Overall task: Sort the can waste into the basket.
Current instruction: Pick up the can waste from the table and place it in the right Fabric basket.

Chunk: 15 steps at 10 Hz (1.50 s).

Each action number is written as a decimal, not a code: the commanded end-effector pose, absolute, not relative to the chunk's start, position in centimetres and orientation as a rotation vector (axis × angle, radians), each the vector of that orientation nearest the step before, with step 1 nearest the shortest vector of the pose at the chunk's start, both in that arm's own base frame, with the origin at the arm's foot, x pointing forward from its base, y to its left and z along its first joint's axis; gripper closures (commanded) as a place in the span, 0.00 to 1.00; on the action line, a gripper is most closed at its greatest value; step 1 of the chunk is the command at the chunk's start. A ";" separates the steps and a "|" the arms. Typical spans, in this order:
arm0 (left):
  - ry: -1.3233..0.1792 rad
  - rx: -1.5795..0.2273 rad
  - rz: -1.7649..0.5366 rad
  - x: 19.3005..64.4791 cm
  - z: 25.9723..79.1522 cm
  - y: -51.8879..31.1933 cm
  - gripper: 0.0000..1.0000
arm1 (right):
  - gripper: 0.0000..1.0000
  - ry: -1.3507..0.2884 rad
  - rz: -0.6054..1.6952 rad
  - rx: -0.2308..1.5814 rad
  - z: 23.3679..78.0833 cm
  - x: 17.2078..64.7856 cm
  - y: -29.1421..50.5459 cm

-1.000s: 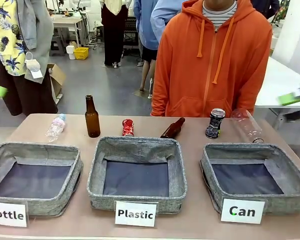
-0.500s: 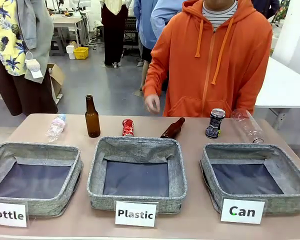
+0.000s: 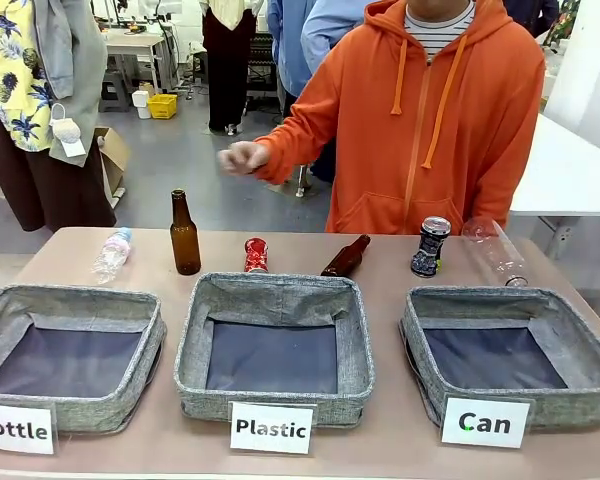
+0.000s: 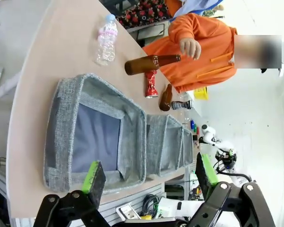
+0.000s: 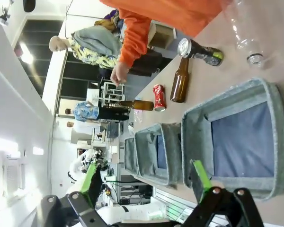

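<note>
A small crushed red can [image 3: 256, 255] stands on the table behind the middle basket. A dark can with a silver top [image 3: 431, 246] stands just behind the far left corner of the grey "Can" basket [image 3: 480, 297] at the right. A person in an orange hoodie holds a loosely closed hand [image 3: 242, 157] in the air, above and left of the red can. My left gripper [image 4: 149, 175] is open, well back from the baskets. My right gripper [image 5: 145, 178] is open too, back from the Can basket [image 5: 270, 137], with the dark can [image 5: 199, 51] and red can [image 5: 158, 98] beyond.
A brown bottle [image 3: 185, 235] stands upright left of the red can and another [image 3: 346, 257] lies right of it. Clear plastic bottles lie at the far left [image 3: 111, 253] and far right [image 3: 495, 250]. The "Bottle" basket [image 3: 70, 296] and "Plastic" basket [image 3: 275, 285] sit left of the Can basket.
The person's hand has come up from near the table edge, rising and moving left. The blurred green pads seen at both picture edges a second ago have left the front view.
</note>
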<state>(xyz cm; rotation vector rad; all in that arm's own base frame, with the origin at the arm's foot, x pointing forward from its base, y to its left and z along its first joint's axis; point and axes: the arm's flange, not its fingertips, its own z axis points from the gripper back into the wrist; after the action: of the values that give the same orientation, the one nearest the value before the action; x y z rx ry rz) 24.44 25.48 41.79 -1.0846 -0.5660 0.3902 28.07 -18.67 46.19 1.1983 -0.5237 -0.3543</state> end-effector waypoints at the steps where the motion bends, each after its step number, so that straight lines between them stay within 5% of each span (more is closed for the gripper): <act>1: -0.593 -1.090 0.368 24.2 41.9 25.8 0.00 | 0.00 -0.563 -0.327 1.209 46.4 28.0 -19.0; 4: -0.593 -1.090 0.368 24.2 41.9 25.8 0.00 | 0.00 -0.561 -0.255 1.116 47.6 29.8 -17.4; 6: -0.593 -1.090 0.368 24.2 41.9 25.8 0.00 | 0.00 -0.761 0.183 0.851 49.1 35.6 -13.6; 11: -0.593 -1.090 0.368 24.2 41.9 25.8 0.00 | 0.00 -0.735 0.720 0.324 45.0 45.1 -7.4; 13: -0.593 -1.090 0.368 24.2 41.9 25.8 0.00 | 0.00 -0.601 0.733 0.440 44.2 44.7 -6.2; 15: -0.593 -1.090 0.368 24.2 41.9 25.8 0.00 | 0.00 -0.647 0.731 0.375 45.0 45.4 -6.9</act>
<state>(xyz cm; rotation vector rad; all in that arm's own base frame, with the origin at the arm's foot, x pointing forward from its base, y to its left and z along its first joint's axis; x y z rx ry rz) 24.21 25.65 41.85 -1.0770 -0.5675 0.3885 45.50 -6.63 44.18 0.3727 -0.6296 0.7442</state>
